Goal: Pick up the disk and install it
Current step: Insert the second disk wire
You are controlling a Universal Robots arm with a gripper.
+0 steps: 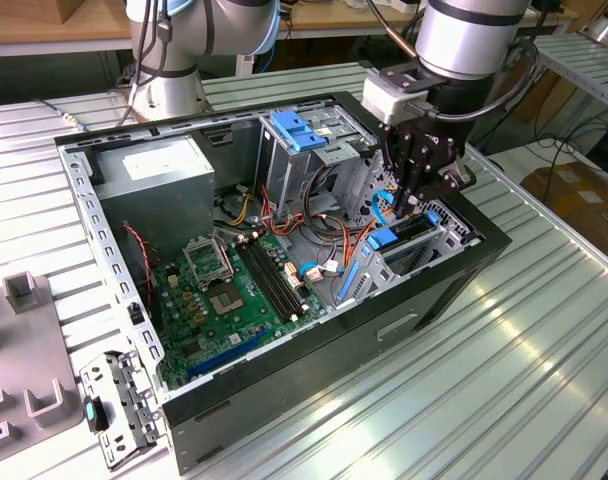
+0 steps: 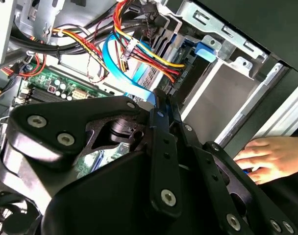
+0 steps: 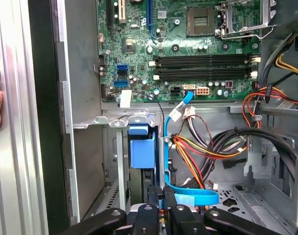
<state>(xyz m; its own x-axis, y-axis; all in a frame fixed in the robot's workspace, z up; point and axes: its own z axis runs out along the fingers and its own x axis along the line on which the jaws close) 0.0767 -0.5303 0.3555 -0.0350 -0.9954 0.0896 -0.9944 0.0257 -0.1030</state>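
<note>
Starting at the exterior view's left, the ribbed grey metal tabletop (image 1: 544,370) carries the open black steel computer case (image 1: 314,370), with the green printed circuit motherboard (image 1: 234,290) lying flat on its floor. None of this is at risk.

Further along, the bundle of red, yellow and orange power wires (image 1: 329,235) and the flat bright-blue data cable (image 3: 190,196) hang loose next to the drive cage. This is the main hazard: a downward or sideways push could catch a loop, drag a plug or trap a cable against the cage.

Next comes the disk (image 1: 384,240), the grey-metal hard drive edged by blue plastic rails. It appears to stand on edge in the silver sheet-metal drive cage (image 1: 424,250), with its blue end (image 3: 141,152) facing up. I cannot tell whether it is fully seated. If it is not square to the slot, pressing could jam a rail.

The black linkage tool (image 1: 402,200) hangs just above and beside the disk, reaching into the case. In both wrist views its fingers (image 2: 161,110) are drawn almost together, and I see nothing clamped between them.

At the second wrist view's right, beyond the case wall, a person's hand (image 2: 271,156) rests on the outside of the case, so any swing outward could strike it.
</note>
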